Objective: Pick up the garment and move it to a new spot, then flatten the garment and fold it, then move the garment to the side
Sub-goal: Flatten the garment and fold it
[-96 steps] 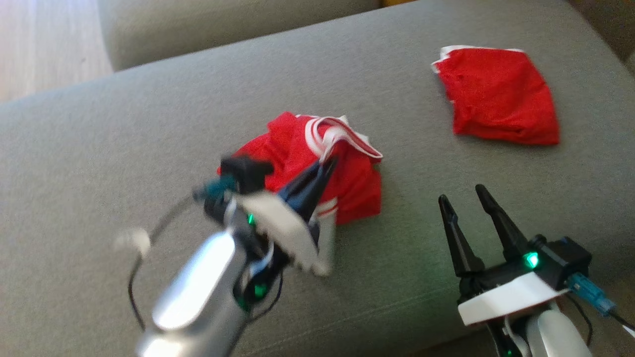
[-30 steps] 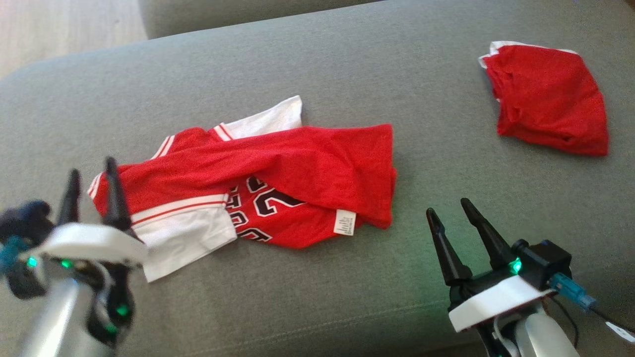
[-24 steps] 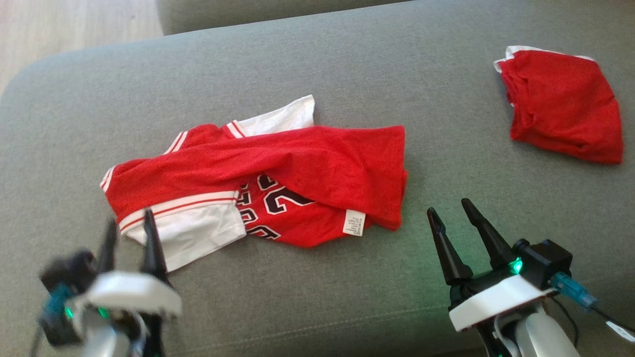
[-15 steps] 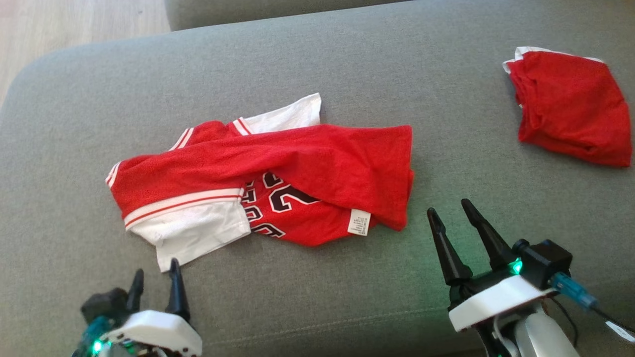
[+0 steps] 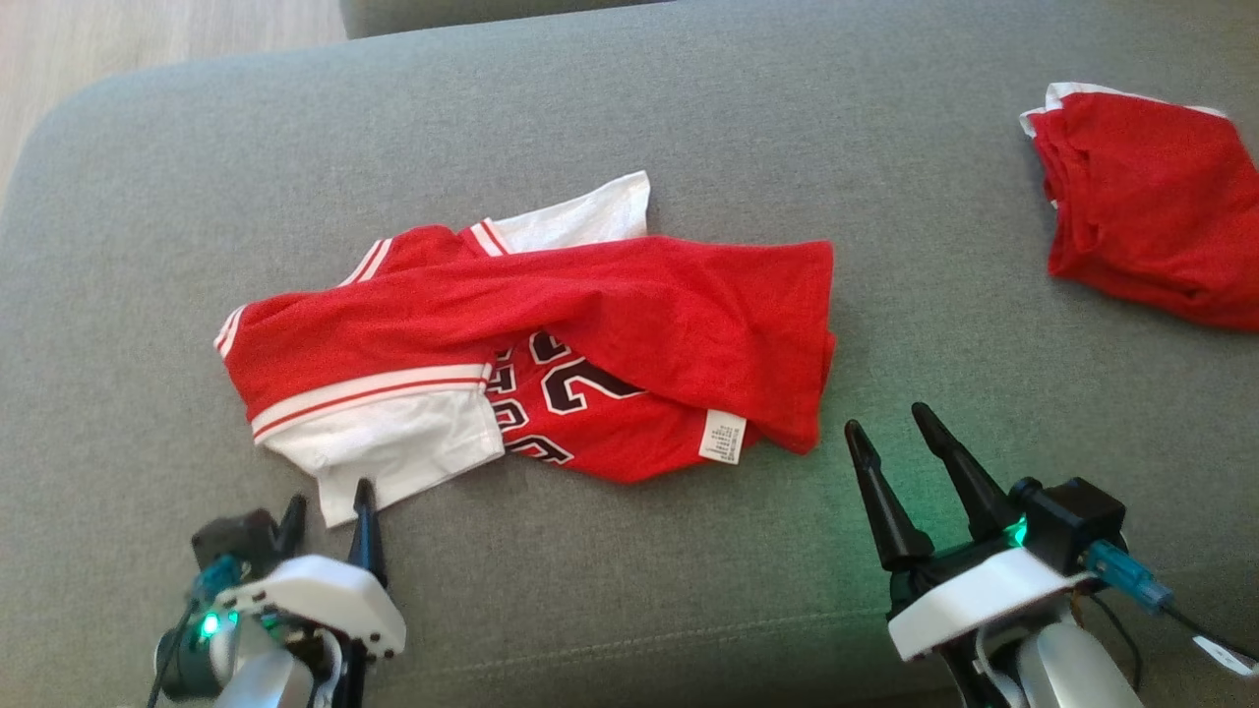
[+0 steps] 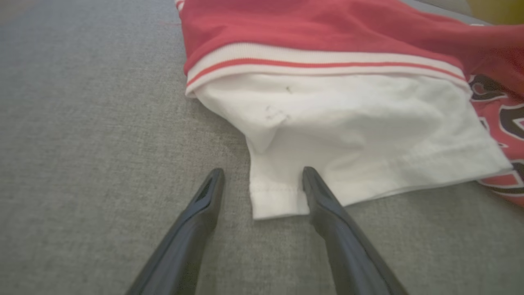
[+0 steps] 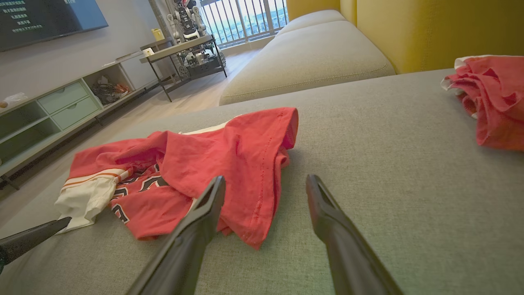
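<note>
Jersey (image 5: pixel 590 305), red with black-and-white numerals (image 5: pixel 561 379), lies crumpled and part-folded on the grey sofa cushion (image 5: pixel 629 108), a little toward 9 o'clock of the head view's centre. Its long axis runs from 9 to 3 o'clock. A red panel is folded over the front, so the numerals are only partly visible. One white sleeve (image 5: pixel 393 452), edged with a red-and-white striped band, pokes out toward 7 o'clock, and another white piece shows at the jersey's 12 o'clock edge. A small white care label (image 5: pixel 723 438) sits on the hem toward 5 o'clock.

At 7 o'clock in the head view, the left gripper (image 5: pixel 329 494) has its two dark fingers spread wide and clamps nothing. Its tips are right at the sleeve's lowest corner. In the left wrist view that corner lies between the fingers, with one finger overlapping the cloth's edge. Whether it actually touches the cloth is unclear.

At 5 o'clock, the right gripper (image 5: pixel 887 418) is also spread wide and empty. It is just off the jersey's red hem and points toward 12 o'clock.

A second red garment (image 5: pixel 1151 206) with white trim lies bunched at 2 o'clock, well apart from the jersey.
</note>
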You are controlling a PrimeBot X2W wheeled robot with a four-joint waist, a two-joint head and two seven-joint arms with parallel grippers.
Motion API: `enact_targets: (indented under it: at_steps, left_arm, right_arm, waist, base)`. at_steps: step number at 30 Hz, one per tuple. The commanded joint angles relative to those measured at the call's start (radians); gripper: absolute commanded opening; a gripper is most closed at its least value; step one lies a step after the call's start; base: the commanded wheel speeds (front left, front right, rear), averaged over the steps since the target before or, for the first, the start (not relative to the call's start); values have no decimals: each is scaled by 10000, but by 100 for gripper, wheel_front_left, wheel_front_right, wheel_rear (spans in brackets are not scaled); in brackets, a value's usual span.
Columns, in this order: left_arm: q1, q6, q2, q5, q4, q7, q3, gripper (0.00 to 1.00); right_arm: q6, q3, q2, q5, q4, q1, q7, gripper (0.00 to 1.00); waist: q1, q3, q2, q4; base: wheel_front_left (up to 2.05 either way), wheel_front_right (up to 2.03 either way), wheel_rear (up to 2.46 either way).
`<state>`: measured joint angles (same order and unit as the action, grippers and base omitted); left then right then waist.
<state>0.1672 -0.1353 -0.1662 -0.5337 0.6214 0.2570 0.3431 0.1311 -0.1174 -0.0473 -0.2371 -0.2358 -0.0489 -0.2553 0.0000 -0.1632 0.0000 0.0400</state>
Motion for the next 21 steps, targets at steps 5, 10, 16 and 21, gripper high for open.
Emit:
enact_targets:
  at_steps: [5,10,16,21]
  left_arm:
    - [587,220,32,-40,451,6,-177,100]
    - [807,106,36,126,1000,-115,-10,100]
    - [549,-474,60,273,1141,-649,174,100]
    - [-254,-831,143,316,285,-1060,409,20]
  right_arm:
    - [-4,-189,-29,65,248,-365,-65,100]
    - [-4,-237,-29,30,226,-445,-65,100]
    - [-4,-198,-29,-27,227,-559,-65,100]
    - [-4,-130,-29,-51,217,-507,-65,100]
  waist:
    - [0,-108,0,-57]
    - [0,-205,0,-51]
    - [0,-290,0,77]
    - [0,-256,0,103]
  base:
    - [0,0,0]
    - [0,0,0]
    - [0,0,0]
    - [0,0,0]
